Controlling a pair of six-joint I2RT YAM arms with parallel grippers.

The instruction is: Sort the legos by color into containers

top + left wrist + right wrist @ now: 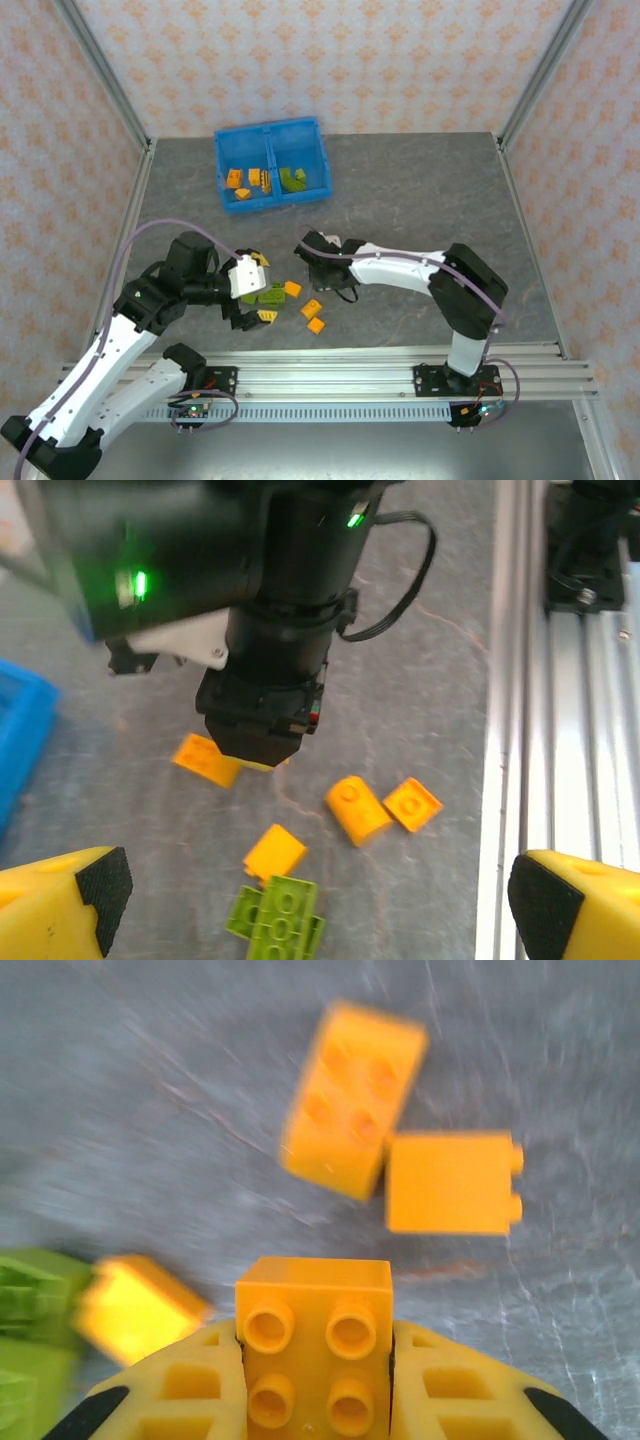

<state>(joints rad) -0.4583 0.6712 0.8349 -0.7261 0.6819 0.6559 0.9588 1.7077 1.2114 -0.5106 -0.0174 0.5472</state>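
Observation:
My right gripper [312, 1365] is shut on an orange lego [315, 1295] with four studs, held just above the table. Other orange legos [352, 1100] [450, 1182] [135, 1305] and a green one [25, 1330] lie below it. In the top view the right gripper [322, 268] hangs over the loose pile: green legos [262, 295] and orange ones [311, 308] [316, 325]. My left gripper [258, 292] stands wide open around the pile's left side, holding nothing. Its fingertips [100, 890] flank a green lego [277, 917] and orange legos [357, 808] [274, 852]. The blue containers [270, 131] sit at the back.
The bin's left compartment holds orange legos [240, 180], its right compartment green ones [293, 180]. An aluminium rail [340, 368] runs along the near edge and is close to the pile in the left wrist view [520, 730]. Patterned walls enclose the table.

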